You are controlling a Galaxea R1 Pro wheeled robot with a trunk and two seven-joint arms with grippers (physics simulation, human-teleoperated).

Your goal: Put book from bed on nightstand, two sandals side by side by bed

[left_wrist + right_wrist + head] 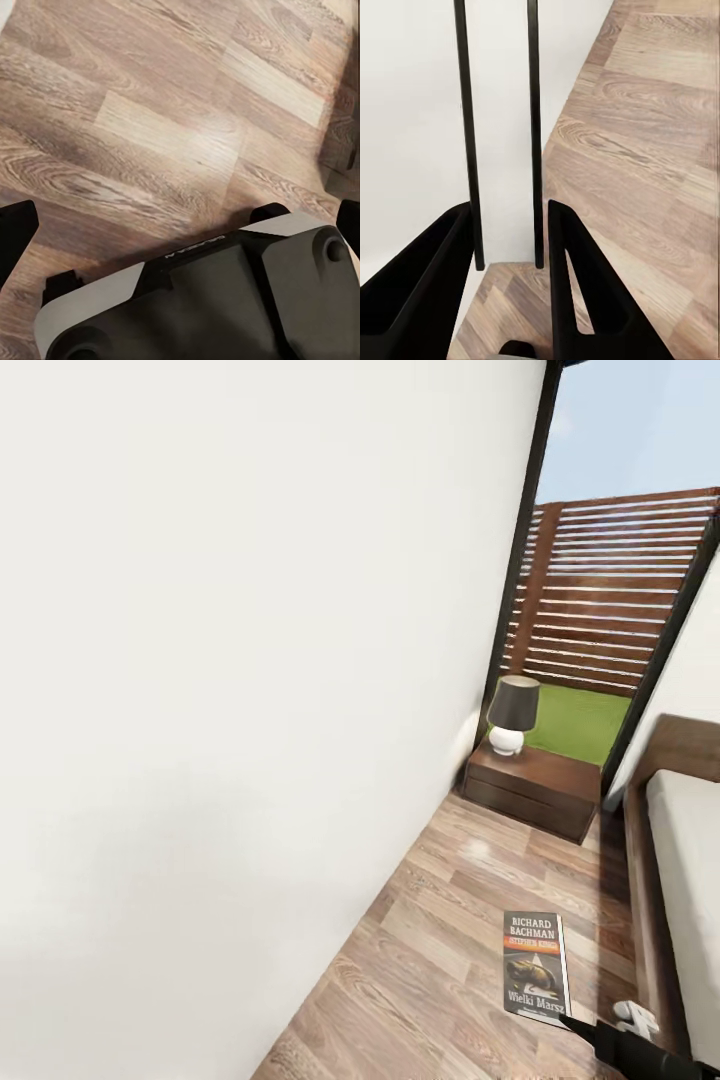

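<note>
- In the bedroom, by a white wall (230, 690), the book (536, 963) was held in the right gripper above the plank floor (440, 940); it was on neither the mattress nor the nightstand (532, 784).
- Its cover read "RICHARD BACHMAN" in white above an orange band and a greyish picture.
- The nightstand, dark brown with two drawers, stood in the far corner beside the bed's headboard (685, 745), well apart from the book.
- A lamp (511, 714) with a dark shade and a white round base sat on the nightstand's top, toward its wall side.
- Behind it a tall dark-framed window (600, 610) showed a slatted brown fence, grass and blue sky.
- At the lower right edge of the head view, a black arm part (630, 1050) with a white piece reached in at the book's near corner; it was the right arm, holding the book.
- In the right wrist view, the right gripper (510, 255) held the book between its two black fingers (577, 292), aimed at the meeting of floor and wall, the book's covers showing edge-on as two thin dark bars (469, 135) with the white pages between.
- In the left wrist view, a dark-and-white robot body (217, 300) hung over bare floor; black finger parts showed at both picture edges, wide apart and holding nothing.
</note>
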